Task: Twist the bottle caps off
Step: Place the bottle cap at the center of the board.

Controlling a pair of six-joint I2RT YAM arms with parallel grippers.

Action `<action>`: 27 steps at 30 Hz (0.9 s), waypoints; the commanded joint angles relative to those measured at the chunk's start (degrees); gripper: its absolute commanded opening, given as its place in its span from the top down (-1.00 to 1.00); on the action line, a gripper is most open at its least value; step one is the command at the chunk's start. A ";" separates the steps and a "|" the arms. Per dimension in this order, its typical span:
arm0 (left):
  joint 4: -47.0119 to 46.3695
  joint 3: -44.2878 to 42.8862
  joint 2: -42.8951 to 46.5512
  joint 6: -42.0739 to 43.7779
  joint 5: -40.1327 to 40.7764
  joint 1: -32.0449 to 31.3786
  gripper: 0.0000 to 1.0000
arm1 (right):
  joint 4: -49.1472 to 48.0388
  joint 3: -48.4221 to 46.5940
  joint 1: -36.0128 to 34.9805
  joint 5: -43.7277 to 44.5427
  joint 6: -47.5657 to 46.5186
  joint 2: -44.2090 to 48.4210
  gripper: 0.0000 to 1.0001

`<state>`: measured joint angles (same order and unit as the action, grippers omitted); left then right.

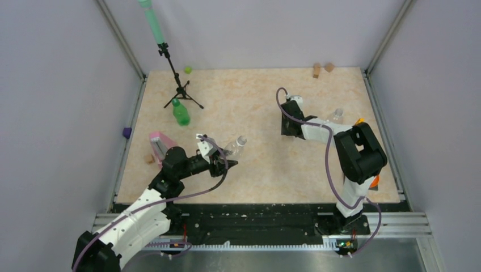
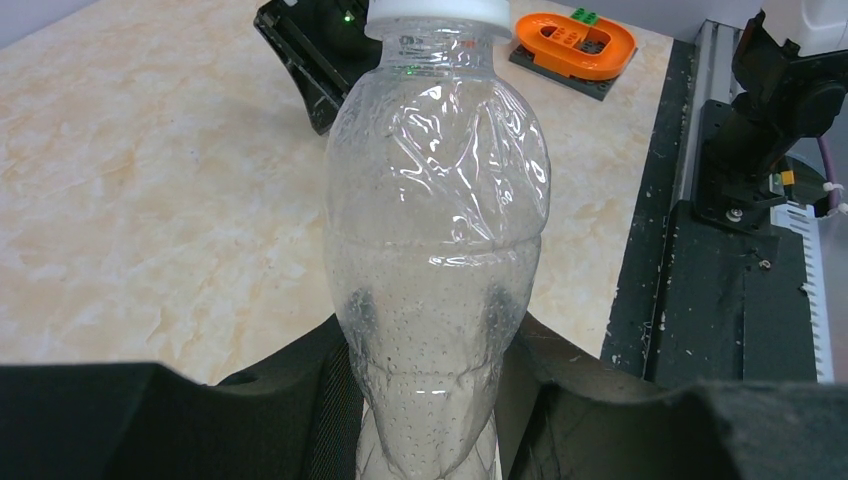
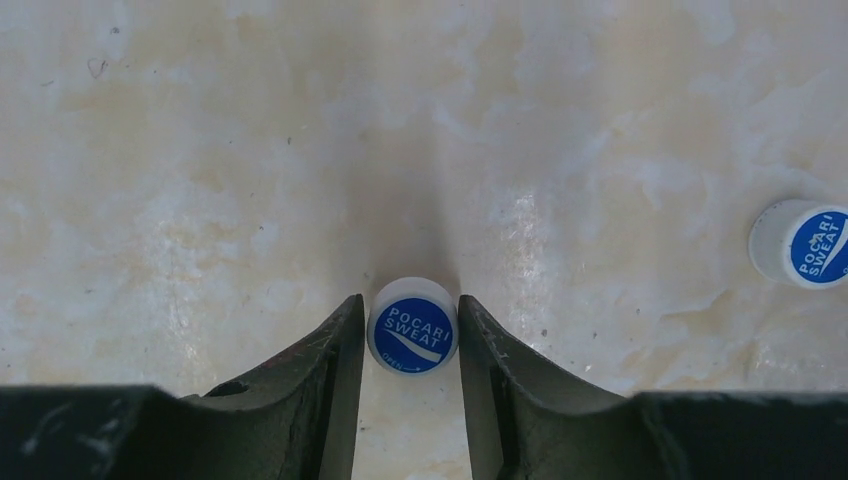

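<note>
My left gripper [image 1: 226, 160] is shut on the lower body of a clear bottle [image 1: 233, 148], which fills the left wrist view [image 2: 437, 230]; its white-sided cap [image 2: 436, 10] is on the neck. My right gripper [image 1: 291, 131] points down at the table, its fingers opening on both sides of a blue cap [image 3: 413, 326] at the table surface. A second blue cap [image 3: 805, 243] lies on the table to its right. A green bottle [image 1: 181, 113] stands at the back left with a dark green cap. Another clear bottle [image 1: 336, 116] stands beside the right arm.
A black tripod stand [image 1: 180, 90] rises behind the green bottle, with a lime-green lump [image 1: 187, 70] near the back wall. Two wooden blocks [image 1: 321, 69] sit at the back right. A pink object [image 1: 160, 141] lies by the left arm. An orange part [image 2: 575, 45] lies near the right arm.
</note>
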<state>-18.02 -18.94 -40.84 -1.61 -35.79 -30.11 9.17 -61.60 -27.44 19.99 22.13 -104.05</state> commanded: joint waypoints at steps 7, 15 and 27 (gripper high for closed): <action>-3.28 -1.09 -2.15 -0.16 -1.61 -0.17 1.00 | 0.35 -2.10 0.55 -4.77 -3.10 10.38 -0.06; -2.27 -1.68 -3.58 1.17 -0.62 -0.21 0.97 | -7.93 11.55 -2.40 -29.72 -1.09 40.99 -0.06; -7.03 -2.65 -7.55 -2.46 -5.04 -2.05 0.95 | -20.98 19.80 -13.35 -41.64 8.46 50.66 -0.22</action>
<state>-20.38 -18.96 -47.20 -2.35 -38.41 -31.16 -9.34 -42.11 -36.67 -20.10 28.75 -50.17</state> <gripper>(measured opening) 0.456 0.605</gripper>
